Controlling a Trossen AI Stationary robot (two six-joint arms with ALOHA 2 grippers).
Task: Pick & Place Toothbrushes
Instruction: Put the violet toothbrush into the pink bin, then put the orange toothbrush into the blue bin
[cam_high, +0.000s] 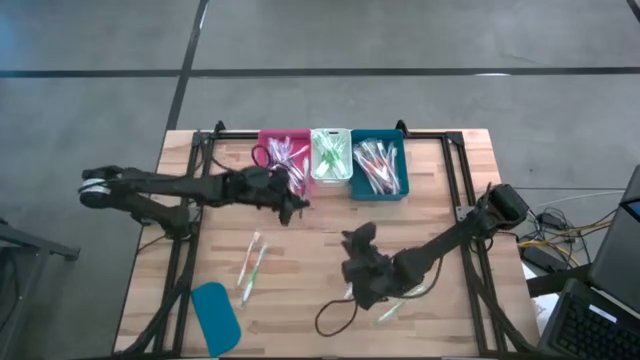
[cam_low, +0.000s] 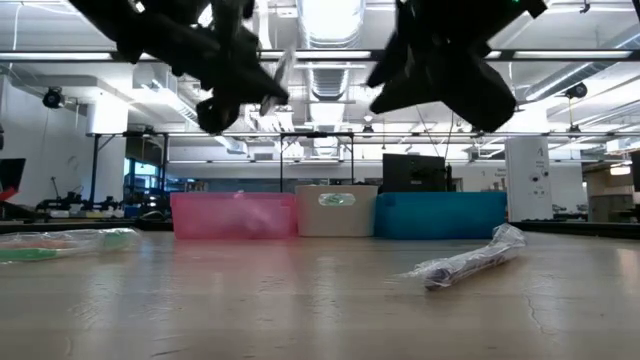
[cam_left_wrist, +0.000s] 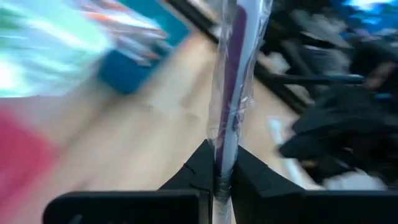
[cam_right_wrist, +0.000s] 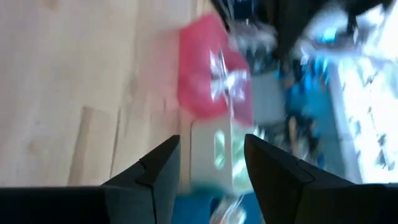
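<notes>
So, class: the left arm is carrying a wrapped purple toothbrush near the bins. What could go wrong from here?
1. The left tool pinches the purple toothbrush only at its lower end, so it may swing or slip before reaching the pink bin.
2. The three bins sit side by side, so it could drop into the white bin instead.
3. The right tool, open and empty, hangs well above the wrapped toothbrush and could knock it if lowered.

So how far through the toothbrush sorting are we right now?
Done: the pink bin, white bin and teal bin already hold sorted toothbrushes. In hand: the left end effector is shut on a wrapped purple toothbrush near the pink bin. The right end effector is open and empty. Left: two loose toothbrushes mid-table and more under the right arm.
</notes>
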